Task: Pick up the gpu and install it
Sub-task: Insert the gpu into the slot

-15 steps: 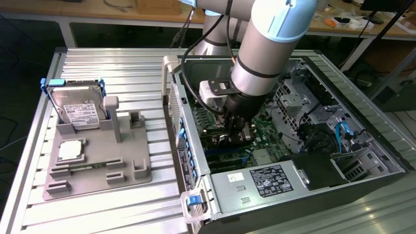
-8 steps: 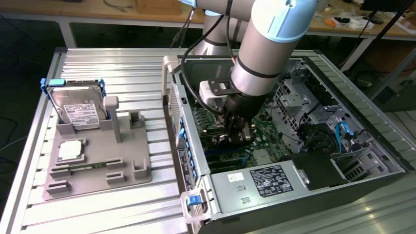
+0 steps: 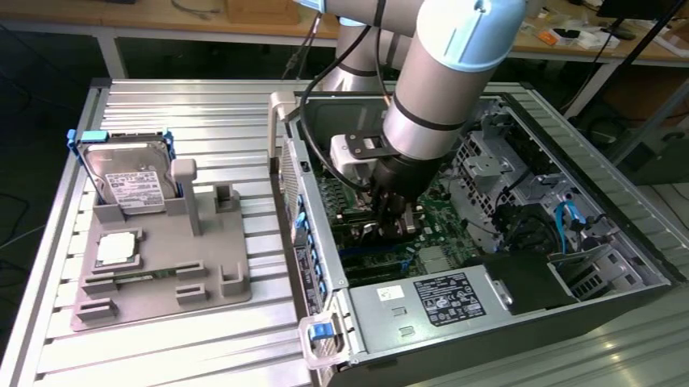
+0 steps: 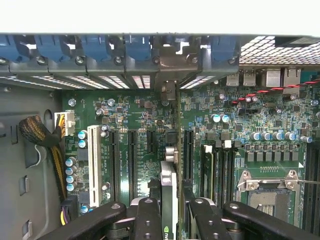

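1. Jaws clamped on the gpu [image 4: 169, 195], one rounded black finger [image 4: 147, 220] on each side.
2. Card stood edge-on: thin, silvery metal rim, right above the green motherboard [image 4: 140, 125] and its long black slots.
3. Flat face hidden, near end cut off.
4. Open computer case [image 3: 293, 173] sat on the ribbed metal counter [image 3: 194, 105]; the arm blocked the card there.

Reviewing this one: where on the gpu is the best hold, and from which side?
Its top long edge, pinched across the two flat faces from above, through the open side of the case. The gpu stands on edge over the motherboard slots, thin and flat-sided, as the gripper grips it now.
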{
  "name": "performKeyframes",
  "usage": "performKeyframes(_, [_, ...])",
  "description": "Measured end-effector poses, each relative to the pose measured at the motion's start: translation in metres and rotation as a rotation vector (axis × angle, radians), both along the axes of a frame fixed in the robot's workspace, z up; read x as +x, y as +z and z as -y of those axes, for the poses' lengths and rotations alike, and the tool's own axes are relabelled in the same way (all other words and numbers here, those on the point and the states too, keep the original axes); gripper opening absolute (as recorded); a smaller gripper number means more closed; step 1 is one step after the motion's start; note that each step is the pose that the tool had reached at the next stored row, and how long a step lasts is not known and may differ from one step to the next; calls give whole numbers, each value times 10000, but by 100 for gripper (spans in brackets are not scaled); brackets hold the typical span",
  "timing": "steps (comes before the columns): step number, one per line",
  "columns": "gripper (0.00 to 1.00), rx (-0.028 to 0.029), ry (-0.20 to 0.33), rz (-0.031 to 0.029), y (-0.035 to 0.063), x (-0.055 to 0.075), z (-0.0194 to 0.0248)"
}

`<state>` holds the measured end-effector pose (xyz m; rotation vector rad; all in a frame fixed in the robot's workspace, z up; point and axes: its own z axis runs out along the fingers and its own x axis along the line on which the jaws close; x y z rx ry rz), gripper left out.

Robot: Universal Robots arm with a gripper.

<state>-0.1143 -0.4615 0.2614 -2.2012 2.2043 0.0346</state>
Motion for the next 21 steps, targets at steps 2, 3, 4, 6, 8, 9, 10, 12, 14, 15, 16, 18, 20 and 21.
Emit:
performKeyframes(2, [27, 0, 0, 0, 0, 0, 0])
performKeyframes(3, [27, -1, 0, -5, 0, 1, 1])
performKeyframes(4, [27, -1, 1, -9, 0, 3, 1])
performKeyframes(6, [27, 0, 0, -43, 0, 15, 2])
performKeyframes(8, [27, 0, 0, -69, 0, 23, 5])
performKeyframes(9, [27, -1, 0, -71, 0, 24, 6])
performKeyframes(10, [27, 0, -1, -72, 0, 23, 6])
performKeyframes(12, [27, -1, -1, -73, 0, 23, 6])
performKeyframes(14, [27, 0, 1, -72, -1, 24, 8])
performKeyframes(15, [27, 0, 0, -73, -1, 23, 11])
performKeyframes(16, [27, -1, 0, -73, -2, 24, 14])
performKeyframes(18, [27, 0, 0, -73, -2, 24, 14])
performKeyframes(20, [27, -1, 0, -73, -2, 24, 14])
performKeyframes(21, [27, 1, 0, -72, -2, 23, 16])
